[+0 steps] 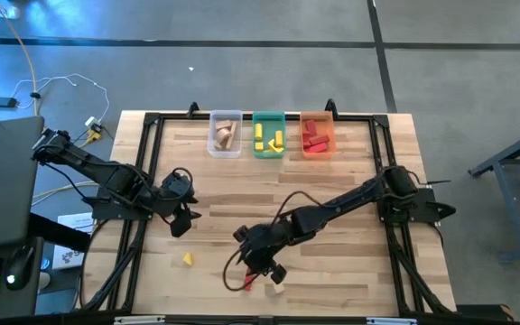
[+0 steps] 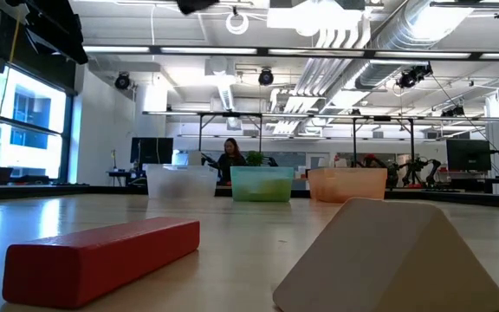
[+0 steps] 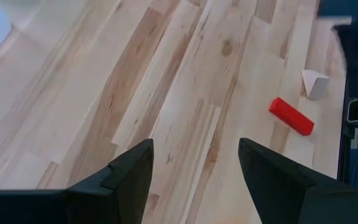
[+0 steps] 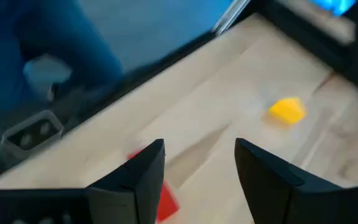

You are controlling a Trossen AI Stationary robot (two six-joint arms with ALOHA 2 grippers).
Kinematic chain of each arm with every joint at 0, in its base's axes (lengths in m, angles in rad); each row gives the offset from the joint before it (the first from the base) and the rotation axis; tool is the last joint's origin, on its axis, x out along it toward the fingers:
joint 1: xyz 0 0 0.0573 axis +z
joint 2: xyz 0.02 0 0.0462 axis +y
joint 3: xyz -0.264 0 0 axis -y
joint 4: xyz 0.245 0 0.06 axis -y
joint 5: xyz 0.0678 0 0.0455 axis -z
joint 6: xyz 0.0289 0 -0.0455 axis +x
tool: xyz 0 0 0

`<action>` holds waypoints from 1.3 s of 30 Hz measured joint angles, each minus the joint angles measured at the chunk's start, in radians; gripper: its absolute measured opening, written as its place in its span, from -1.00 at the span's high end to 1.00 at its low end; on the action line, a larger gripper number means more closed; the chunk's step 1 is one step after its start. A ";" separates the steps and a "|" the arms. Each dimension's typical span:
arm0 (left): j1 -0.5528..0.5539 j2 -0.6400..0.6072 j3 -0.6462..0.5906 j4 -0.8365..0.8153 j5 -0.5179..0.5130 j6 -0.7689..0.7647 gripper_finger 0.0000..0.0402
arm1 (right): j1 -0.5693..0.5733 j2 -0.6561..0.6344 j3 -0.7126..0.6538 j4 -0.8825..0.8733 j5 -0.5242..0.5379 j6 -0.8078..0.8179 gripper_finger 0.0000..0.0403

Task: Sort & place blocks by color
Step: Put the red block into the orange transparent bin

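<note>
On the wooden table [image 1: 332, 199], we see the right gripper [image 1: 262, 269] partly open just above a red block [image 1: 247, 283]. The left gripper [image 1: 185, 217] hangs open, a yellow block [image 1: 188, 259] near it.

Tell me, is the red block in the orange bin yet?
No, out. The red block lies flat on the table near the front edge, far from the orange bin.
</note>
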 joint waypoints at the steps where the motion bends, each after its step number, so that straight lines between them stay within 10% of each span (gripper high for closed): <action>1: 0.000 0.000 0.000 0.000 0.000 0.000 -0.10 | 0.004 0.018 0.023 -0.039 0.000 -0.015 0.10; 39: 0.000 0.000 0.000 0.000 0.004 -0.025 -0.10 | 0.025 0.305 0.122 -0.148 -0.009 -0.086 0.10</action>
